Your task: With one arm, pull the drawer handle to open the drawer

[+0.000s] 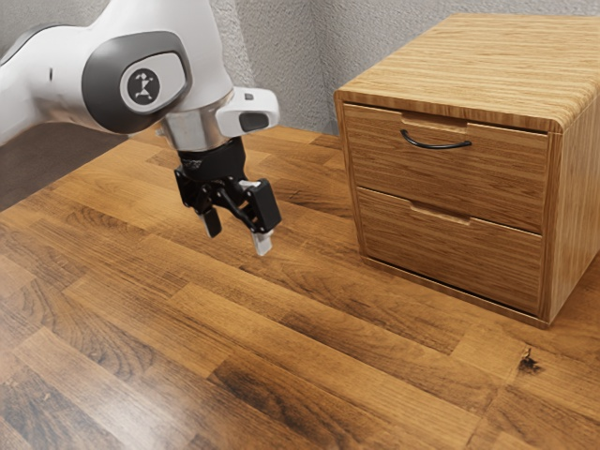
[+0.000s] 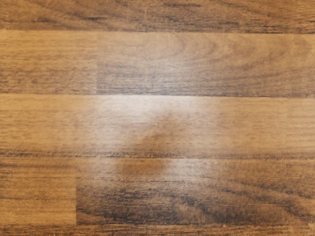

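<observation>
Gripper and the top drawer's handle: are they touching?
Apart. The exterior view shows the open gripper over the tabletop, bare wood between it and the handle.

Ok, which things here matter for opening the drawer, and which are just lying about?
For the job: black two-finger gripper; thin black curved handle; upper wooden drawer.
Just there: lower wooden drawer; small dark speck; brown plank tabletop.

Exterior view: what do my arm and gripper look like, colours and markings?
The glossy white rounded arm carries a grey round joint cap with a small white emblem. A silver collar leads to the black two-finger gripper; a white block with a dark window sits beside it. Of the black fingers, one shows a pale tip.
</observation>
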You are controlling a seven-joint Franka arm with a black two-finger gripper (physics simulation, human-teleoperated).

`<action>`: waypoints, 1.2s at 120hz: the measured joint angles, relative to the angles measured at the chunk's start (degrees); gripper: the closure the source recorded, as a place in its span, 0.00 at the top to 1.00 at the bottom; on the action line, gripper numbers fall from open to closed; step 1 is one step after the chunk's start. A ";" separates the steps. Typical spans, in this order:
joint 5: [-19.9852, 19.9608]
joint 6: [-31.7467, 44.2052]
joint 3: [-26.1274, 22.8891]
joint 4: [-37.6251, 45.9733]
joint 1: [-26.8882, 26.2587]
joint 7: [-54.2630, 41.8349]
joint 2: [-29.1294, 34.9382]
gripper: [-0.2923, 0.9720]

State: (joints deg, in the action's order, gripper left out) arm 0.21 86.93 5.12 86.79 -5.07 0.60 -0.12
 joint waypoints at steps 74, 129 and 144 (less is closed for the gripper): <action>-4.64 -1.63 -2.16 -6.70 7.81 26.78 4.75 0.77; -4.72 8.28 -3.45 -5.96 2.22 57.95 2.11 0.77; -4.53 12.86 -3.59 -5.91 1.32 63.50 0.86 0.77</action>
State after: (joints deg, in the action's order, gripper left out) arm -4.32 99.79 1.53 80.88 -3.75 64.10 0.74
